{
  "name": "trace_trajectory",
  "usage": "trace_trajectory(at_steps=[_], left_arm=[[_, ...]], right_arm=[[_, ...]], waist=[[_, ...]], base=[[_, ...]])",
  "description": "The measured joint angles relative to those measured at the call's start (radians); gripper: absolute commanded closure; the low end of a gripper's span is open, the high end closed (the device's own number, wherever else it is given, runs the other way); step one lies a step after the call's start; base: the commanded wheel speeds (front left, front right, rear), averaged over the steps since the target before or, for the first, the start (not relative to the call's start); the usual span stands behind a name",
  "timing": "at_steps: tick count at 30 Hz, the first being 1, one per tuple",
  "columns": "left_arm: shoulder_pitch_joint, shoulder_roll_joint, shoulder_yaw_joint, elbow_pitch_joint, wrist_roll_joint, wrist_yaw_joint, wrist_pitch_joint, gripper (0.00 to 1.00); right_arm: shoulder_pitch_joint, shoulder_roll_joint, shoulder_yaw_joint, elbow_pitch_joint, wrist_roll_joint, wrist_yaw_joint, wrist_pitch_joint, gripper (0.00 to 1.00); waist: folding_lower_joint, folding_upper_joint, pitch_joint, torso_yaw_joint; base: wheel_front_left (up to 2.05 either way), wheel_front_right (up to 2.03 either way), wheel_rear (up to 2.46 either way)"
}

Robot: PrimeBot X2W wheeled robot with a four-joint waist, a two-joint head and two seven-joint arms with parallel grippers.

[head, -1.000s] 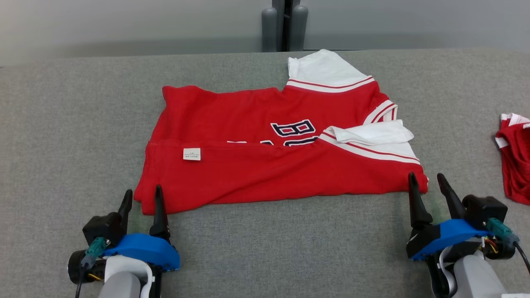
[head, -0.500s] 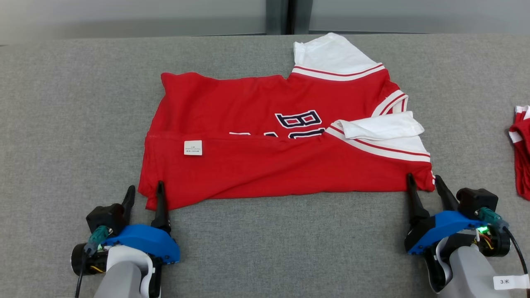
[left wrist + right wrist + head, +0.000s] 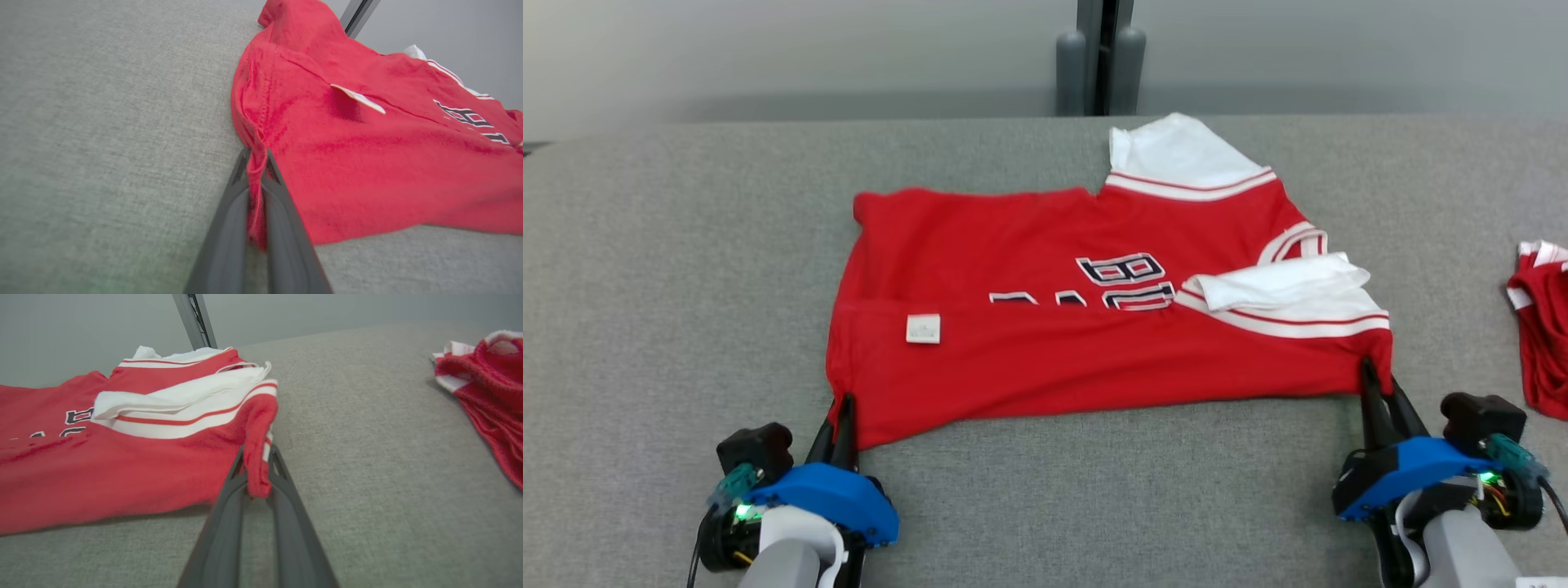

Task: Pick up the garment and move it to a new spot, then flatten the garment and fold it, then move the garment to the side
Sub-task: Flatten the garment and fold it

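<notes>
**Head view.** The red garment (image 3: 1094,343) with white sleeves lies spread on the grey table (image 3: 645,327), its long side running across the view and its near part doubled over the rest. A white label (image 3: 923,328) sits on the doubled layer toward the left.
- The left gripper (image 3: 837,408) is at the garment's near left corner, fingers pressed together on the cloth.
- The right gripper (image 3: 1376,384) is at the near right corner, just below the white sleeve band. Its fingers are closed to a narrow V on the cloth.
- The garment's near edge runs from one gripper to the other.
- A second red garment (image 3: 1543,327) lies bunched at the right edge, well apart from the first.
- A dark post (image 3: 1101,57) stands behind the table's far edge.

**Left wrist view.** The left gripper (image 3: 255,157) has both fingers nearly together, with a ridge of red cloth pinched between them. The pinched corner is puckered into vertical creases. The rest of the garment (image 3: 367,163) spreads away to the upper right. The label (image 3: 359,98) stands slightly proud of the cloth. Bare table (image 3: 102,143) lies to the left.

**Right wrist view.** The right gripper (image 3: 257,455) pinches a folded corner of red cloth with a white stripe, and a tab of it hangs down between the fingers. The garment (image 3: 102,469) extends left from the grip, the white sleeve lying on top of it. The second red garment (image 3: 490,400) lies to the upper right, with open table (image 3: 388,457) between.
</notes>
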Motion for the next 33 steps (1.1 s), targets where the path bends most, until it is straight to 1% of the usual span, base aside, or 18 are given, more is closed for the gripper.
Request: trace_trajectory(at_steps=[2, 5, 6, 7, 10, 13, 14, 15, 16, 18, 21, 24, 26, 28, 33], left_arm=[[0.057, -0.005, 0.030, -0.064, 0.022, 0.000, 0.004, 1.00], [0.112, -0.005, 0.049, -0.112, 0.048, 0.000, 0.004, 1.00], [0.112, -0.005, 0.049, -0.112, 0.048, 0.000, 0.004, 1.00], [0.156, -0.007, 0.051, -0.132, 0.063, 0.001, 0.004, 1.00], [0.225, -0.008, 0.042, -0.153, 0.079, 0.007, 0.004, 1.00], [0.291, -0.008, 0.004, -0.141, 0.038, 0.019, 0.004, 1.00], [0.306, -0.008, -0.009, -0.140, 0.024, 0.029, 0.004, 0.93], [0.314, -0.008, -0.019, -0.142, 0.016, 0.039, 0.004, 0.58], [0.316, -0.008, -0.029, -0.146, 0.004, 0.048, 0.004, 0.00], [0.317, -0.007, -0.037, -0.177, -0.007, 0.074, 0.004, 0.00], [0.305, -0.006, -0.014, -0.252, 0.000, 0.109, 0.004, 0.00], [0.263, -0.006, 0.019, -0.312, 0.029, 0.123, 0.004, 0.00], [0.222, -0.005, 0.036, -0.325, 0.049, 0.124, 0.004, 0.00], [0.166, 0.005, 0.044, -0.310, 0.069, 0.110, 0.004, 0.00], [-0.012, 0.044, 0.026, -0.172, 0.099, 0.081, 0.012, 0.00]], right_arm=[[0.041, 0.000, -0.030, -0.050, 0.001, 0.000, 0.000, 1.00], [0.096, 0.001, -0.050, -0.090, 0.007, 0.001, 0.000, 1.00], [0.096, 0.001, -0.050, -0.090, 0.007, 0.001, 0.000, 1.00], [0.140, 0.001, -0.053, -0.113, 0.017, 0.001, 0.000, 1.00], [0.222, 0.002, -0.054, -0.143, 0.038, 0.001, 0.002, 1.00], [0.302, 0.001, -0.039, -0.152, 0.050, 0.001, 0.002, 1.00], [0.320, 0.001, -0.037, -0.150, 0.050, 0.001, 0.002, 1.00], [0.332, 0.001, -0.036, -0.144, 0.050, 0.001, 0.002, 0.80], [0.340, 0.001, -0.038, -0.142, 0.050, 0.001, 0.002, 0.02], [0.338, 0.001, -0.040, -0.147, 0.048, 0.001, 0.002, 0.00], [0.312, 0.000, -0.047, -0.163, 0.037, 0.000, 0.002, 0.00], [0.255, 0.000, -0.051, -0.185, 0.026, 0.000, 0.002, 0.00], [0.220, 0.000, -0.052, -0.193, 0.018, 0.000, 0.002, 0.00], [0.184, -0.001, -0.048, -0.195, 0.010, 0.000, 0.002, 0.00], [0.094, 0.000, -0.011, -0.198, -0.011, 0.000, 0.002, 0.00]], waist=[[0.0000, 0.0000, -0.040, 0.006], [0.0000, 0.0000, -0.086, 0.013], [0.0000, 0.0000, -0.086, 0.013], [-0.0001, 0.0000, -0.118, 0.017], [-0.0002, 0.0000, -0.160, 0.022], [-0.0004, 0.0000, -0.184, 0.020], [-0.0004, 0.0000, -0.187, 0.020], [-0.0004, 0.0000, -0.186, 0.020], [-0.0005, 0.0000, -0.183, 0.020], [-0.0004, 0.0000, -0.172, 0.020], [-0.0004, 0.0000, -0.143, 0.018], [-0.0002, 0.0000, -0.108, 0.016], [-0.0003, 0.0000, -0.084, 0.014], [-0.0002, 0.0000, -0.059, 0.012], [-0.0001, 0.0000, -0.001, -0.001]], base=[[0.00, 0.00, 0.00], [0.00, 0.00, 0.00], [0.00, 0.00, 0.00], [0.00, 0.00, 0.00], [0.00, 0.00, 0.00], [0.00, 0.00, 0.00], [0.00, 0.00, 0.00], [0.00, 0.00, 0.00], [0.00, 0.00, 0.00], [0.00, 0.00, 0.00], [0.00, 0.00, 0.00], [0.00, 0.00, 0.00], [0.00, 0.00, 0.00], [0.00, 0.00, 0.00], [0.00, 0.00, 0.00]])
